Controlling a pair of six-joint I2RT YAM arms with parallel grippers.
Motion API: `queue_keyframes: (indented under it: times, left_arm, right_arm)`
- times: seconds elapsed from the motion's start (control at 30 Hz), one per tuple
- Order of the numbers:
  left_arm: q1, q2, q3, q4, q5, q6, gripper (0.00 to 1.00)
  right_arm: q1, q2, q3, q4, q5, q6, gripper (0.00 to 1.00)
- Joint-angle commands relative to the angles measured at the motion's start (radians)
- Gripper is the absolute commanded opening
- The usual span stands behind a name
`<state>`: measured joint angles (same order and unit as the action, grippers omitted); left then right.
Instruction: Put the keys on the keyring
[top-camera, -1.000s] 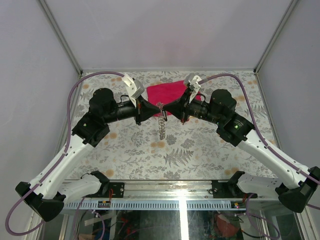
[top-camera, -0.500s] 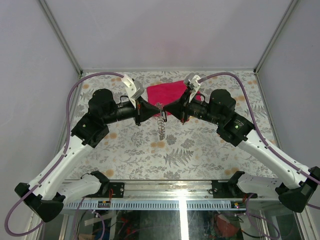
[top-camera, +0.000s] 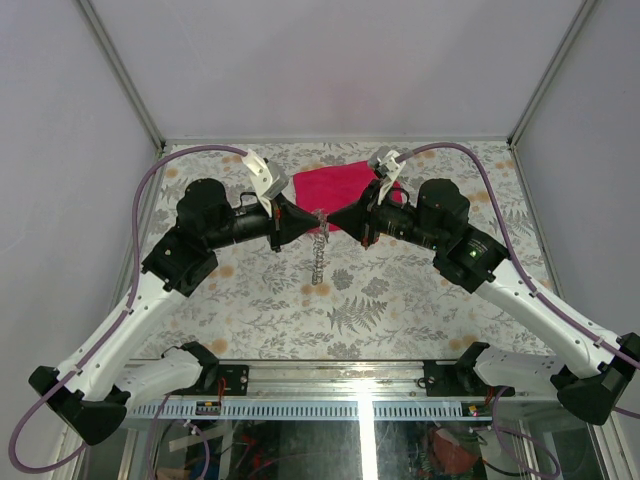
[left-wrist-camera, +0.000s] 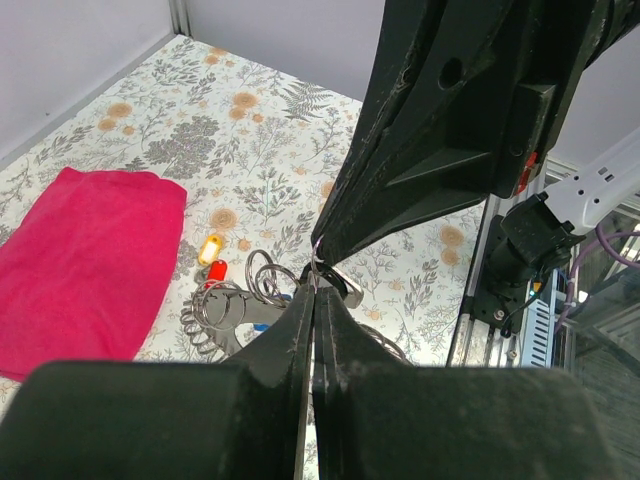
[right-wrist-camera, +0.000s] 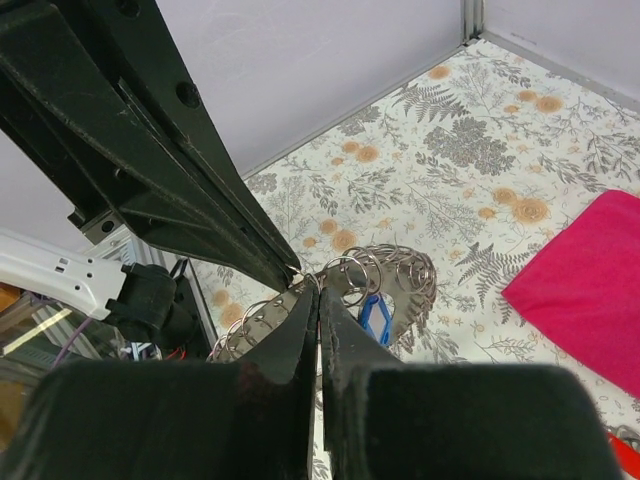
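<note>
Left tool (top-camera: 306, 222): fully closed, tip pinching the keyring wire, frame centre.
Keyring (top-camera: 318, 240): gripped between both tool tips; its string of rings trails toward the lower frame.
Right tool (top-camera: 331, 221): fully closed, pinching the same wire.
Red cloth (top-camera: 340, 185): flat on desk (top-camera: 400, 300), upper centre.

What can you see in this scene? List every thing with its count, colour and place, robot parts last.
cloth: one, pink, far middle of the table.
keyring: one, silver, under the gripper tips, threaded with smaller rings.
coloured pieces: three, yellow and red on the table near the cloth, blue among the rings.
table: one, floral grey and orange, under everything.
cables: two, purple, along the arms.
left gripper: one, black, shut, tip against the right.
right gripper: one, black, shut.
</note>
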<state>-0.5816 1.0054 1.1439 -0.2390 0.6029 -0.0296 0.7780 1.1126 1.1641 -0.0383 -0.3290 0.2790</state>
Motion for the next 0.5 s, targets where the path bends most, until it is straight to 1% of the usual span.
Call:
queue_keyframes:
  times: [0.0, 0.47]
  left_arm:
    - [0.003, -0.039, 0.006, 0.079, -0.011, 0.005, 0.0]
    - [0.003, -0.042, 0.004, 0.089, -0.012, 0.0, 0.0]
  right_arm:
    - [-0.004, -0.005, 0.019, -0.036, 0.058, 0.015, 0.0]
    - [-0.004, 0.012, 0.018, -0.025, 0.031, 0.073, 0.0]
